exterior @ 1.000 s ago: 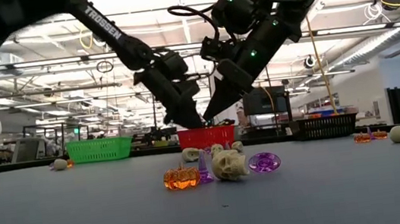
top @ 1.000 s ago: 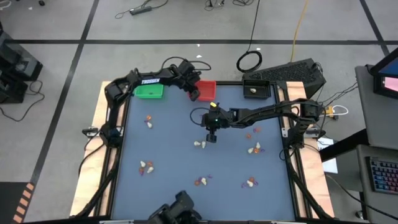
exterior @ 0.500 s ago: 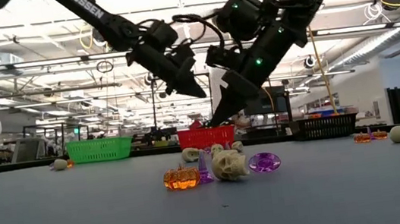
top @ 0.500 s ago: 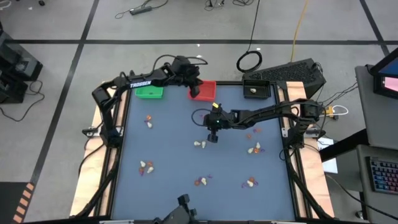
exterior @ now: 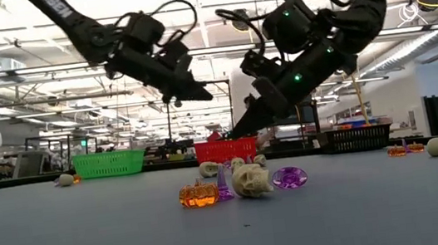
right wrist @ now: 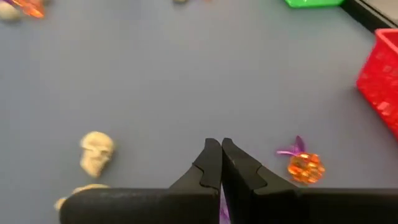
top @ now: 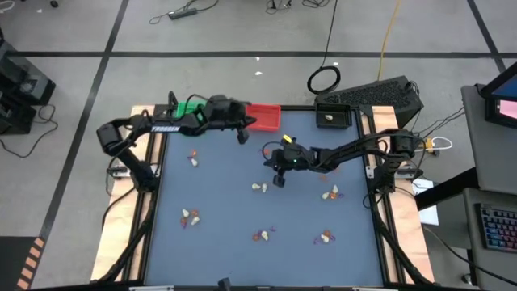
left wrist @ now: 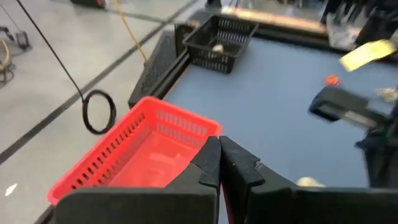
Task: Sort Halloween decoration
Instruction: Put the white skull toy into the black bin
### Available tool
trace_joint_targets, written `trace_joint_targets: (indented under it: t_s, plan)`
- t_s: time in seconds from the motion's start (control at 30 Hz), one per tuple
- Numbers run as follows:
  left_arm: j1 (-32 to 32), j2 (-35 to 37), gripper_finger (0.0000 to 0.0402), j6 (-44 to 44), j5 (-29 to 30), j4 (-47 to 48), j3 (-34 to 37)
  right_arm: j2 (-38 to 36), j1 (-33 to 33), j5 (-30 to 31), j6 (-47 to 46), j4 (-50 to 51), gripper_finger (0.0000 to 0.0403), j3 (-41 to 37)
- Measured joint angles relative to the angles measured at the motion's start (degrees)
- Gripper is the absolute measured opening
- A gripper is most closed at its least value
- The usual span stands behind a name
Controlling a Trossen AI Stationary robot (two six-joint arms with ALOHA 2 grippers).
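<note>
Two dark robot arms work over a blue-grey table (top: 218, 186) scattered with Halloween decoration (exterior: 249, 181), a sorting job caught mid-run. In the overhead view, the left gripper (top: 242, 136) hangs near the upper centre of the frame, just beside the red tray (top: 266, 118), with its fingers (left wrist: 208, 163) pressed together and nothing visible between them. The right gripper (top: 277, 179) points down at mid-frame, likewise closed; whether its fingertips (right wrist: 211, 163) pinch a trinket cannot be told, though a sliver of purple shows at their base in the right wrist view.

The green tray (top: 191, 115) sits at upper left of the table's far edge and the black tray (top: 333, 116) at upper right, the latter holding 1 pale piece. Judging by the layout, the left arm looks to be between picks near the red tray, while the right arm is working the cluster at the table's middle. Its next move would call for a careful pinch on 1 tiny piece and a carry to the tray for its kind.

The trinkets lie in small groups: at left centre, lower left, lower centre, lower right and right of centre in the overhead frame. From table height, the nearest group reads as an orange pumpkin (exterior: 198, 194), a cream skull (exterior: 250, 180) and a purple ring-like piece (exterior: 289, 177), set close together. All are far smaller than either gripper.
</note>
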State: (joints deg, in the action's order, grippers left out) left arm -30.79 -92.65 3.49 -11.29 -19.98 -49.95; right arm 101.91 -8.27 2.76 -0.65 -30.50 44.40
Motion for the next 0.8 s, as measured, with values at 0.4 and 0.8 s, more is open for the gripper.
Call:
trace_joint_targets:
  t_s: [0.4,0.8]
  plan:
    - [7.3,3.9,0.0006,-1.7,8.1,-20.7,18.1,-1.0,0.8,-3.1,-0.5,-4.6,0.0,-2.0]
    - [10.2,3.9,0.0006,-4.7,8.3,-41.6,31.6,-10.7,3.6,-2.9,-2.4,9.2,0.0,-2.0]
